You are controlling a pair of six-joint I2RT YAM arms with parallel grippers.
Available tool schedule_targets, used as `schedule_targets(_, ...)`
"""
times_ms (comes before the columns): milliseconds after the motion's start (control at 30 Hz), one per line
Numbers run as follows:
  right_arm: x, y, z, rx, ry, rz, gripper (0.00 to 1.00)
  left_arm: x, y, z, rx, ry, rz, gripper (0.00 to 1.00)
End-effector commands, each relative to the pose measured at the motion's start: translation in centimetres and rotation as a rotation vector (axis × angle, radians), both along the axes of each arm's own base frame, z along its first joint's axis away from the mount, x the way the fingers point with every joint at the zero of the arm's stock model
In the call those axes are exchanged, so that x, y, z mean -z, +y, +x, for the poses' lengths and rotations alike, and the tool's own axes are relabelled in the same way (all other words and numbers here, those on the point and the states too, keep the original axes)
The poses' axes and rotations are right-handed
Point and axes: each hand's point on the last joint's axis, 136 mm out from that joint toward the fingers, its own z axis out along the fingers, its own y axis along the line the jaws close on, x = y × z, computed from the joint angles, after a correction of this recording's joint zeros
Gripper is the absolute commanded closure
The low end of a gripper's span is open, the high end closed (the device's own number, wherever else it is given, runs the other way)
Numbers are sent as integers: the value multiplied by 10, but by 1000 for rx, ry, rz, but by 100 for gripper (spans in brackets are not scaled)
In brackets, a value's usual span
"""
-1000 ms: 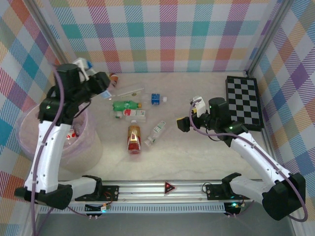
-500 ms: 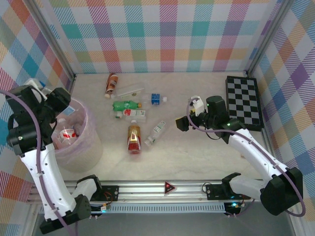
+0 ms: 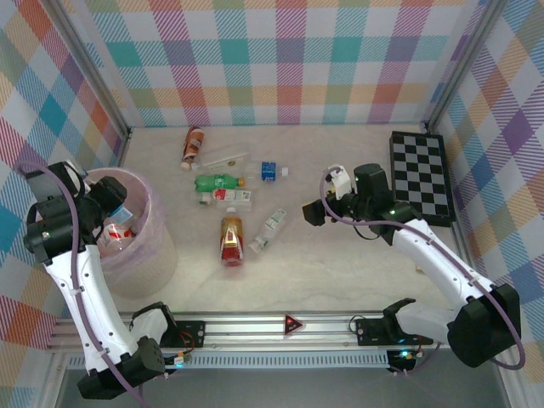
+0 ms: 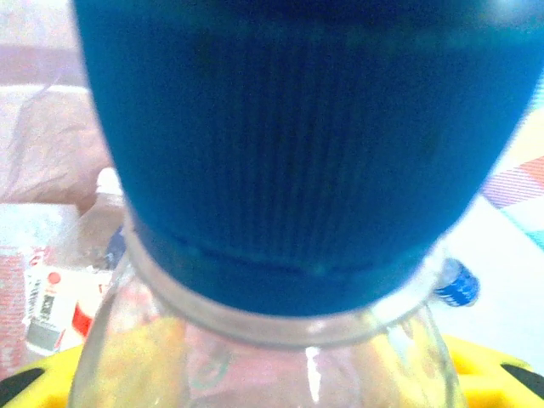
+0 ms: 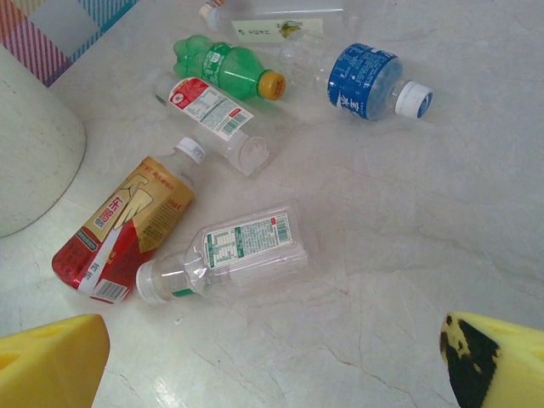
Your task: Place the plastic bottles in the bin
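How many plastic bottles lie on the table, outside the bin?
7: the brown bottle and long clear bottle farthest, then blue-labelled bottle, green bottle, red-labelled bottle, gold-red bottle, white-labelled bottle. None seems hidden.

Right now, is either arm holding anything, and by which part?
The left gripper holds a blue-capped clear bottle, fingers on its body below the neck, above the bin. The right gripper is open, holding nothing.

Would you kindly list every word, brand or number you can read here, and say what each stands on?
"乐虎", as it seems: red-and-gold labelled plastic bottle.
White characters, too blurred to read: blue-labelled clear bottle.
Print too small to read: white-labelled clear bottle, red-and-white labelled bottle, green plastic bottle, pale-labelled clear bottle.
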Motion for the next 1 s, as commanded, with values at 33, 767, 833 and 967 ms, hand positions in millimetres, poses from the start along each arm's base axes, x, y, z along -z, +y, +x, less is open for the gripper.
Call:
schedule_targets(33,-5,-1,12,38,8,-6,0,29,11,-15,-26,106,58,100)
schedule_targets(767,21,-7,34,189,134,-20,0,113,1,-15,29,287,-65,47)
schedule_targets(833,24,-7,32,202,154,-10,0,113,0,-14,35,284,-71,38)
schedule_targets(967,34,-8,33,248,188,-49,0,112,-3,-13,50,281,-82,20)
